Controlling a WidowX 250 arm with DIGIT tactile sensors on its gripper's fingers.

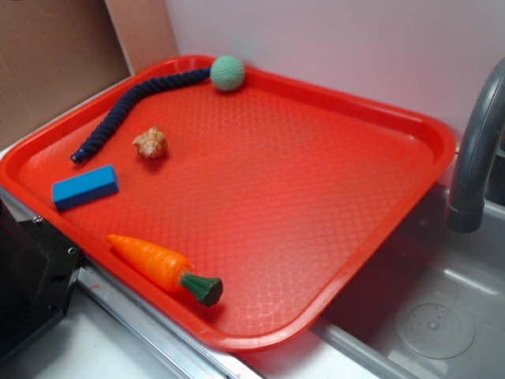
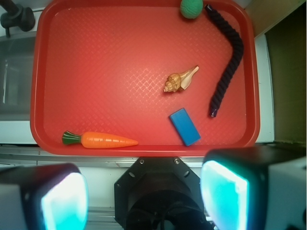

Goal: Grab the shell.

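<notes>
The small tan-orange spiral conch shell with knobbly ridges (image 2: 180, 80) lies on the red plastic tray (image 2: 96, 57), alone on bare tray floor, nearer the rope-side edge than the opposite edge.

In the wrist view it sits well ahead of the pincer (image 2: 144, 201) and slightly toward the finger on the picture's right. Its long axis runs diagonally, the pointed tail aimed at the far rope-side corner and the knobbly whorl toward the near edge.

Nearest neighbours: the blue rectangular block (image 2: 184, 126), between the shell and the near edge, and the dark navy braided rope (image 2: 229, 57) to the side. Both are apart from the shell. The green knitted ball (image 2: 191, 8) rests at the far edge and the orange plastic carrot with green top (image 2: 100, 140) along the near edge.

Pincer: both fingers stand wide apart, holding and touching nothing, high above the tray's near edge. In my judgement the approach calls for a forward reach, then a descent with the fingers turned across the shell's diagonal.
</notes>
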